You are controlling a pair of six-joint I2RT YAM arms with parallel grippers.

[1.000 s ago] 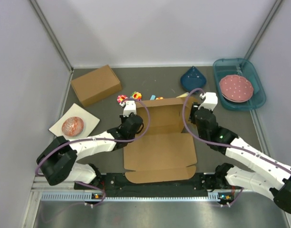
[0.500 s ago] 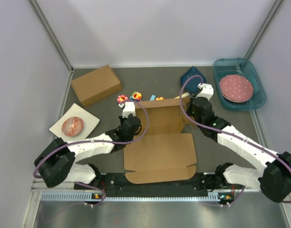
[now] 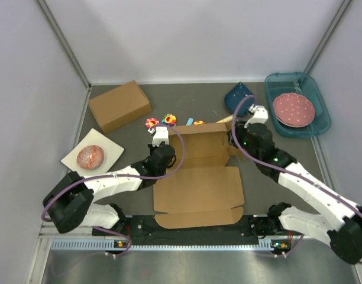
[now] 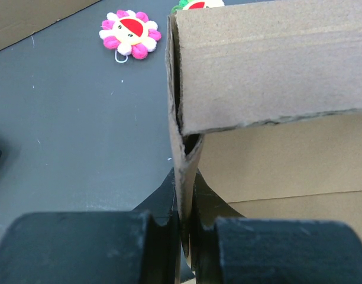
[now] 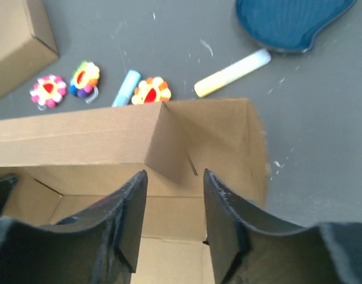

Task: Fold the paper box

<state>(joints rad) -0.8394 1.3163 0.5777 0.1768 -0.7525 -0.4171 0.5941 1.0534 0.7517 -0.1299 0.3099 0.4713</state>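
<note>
Standing roughly half folded by my reckoning, the paper box lies left of and nearer than the teal tray. Its back wall is up and its side flaps are partly raised, while the broad lid panel lies flat, so locking the sides and closing the lid are left. Its long axis runs from the back wall, about level with the tray's near end, toward the arm bases, with the lid tab pointing nearward. The left gripper is clenched on the side wall farther from the tray, and the right gripper hangs released over the corner closer to the tray.
</note>
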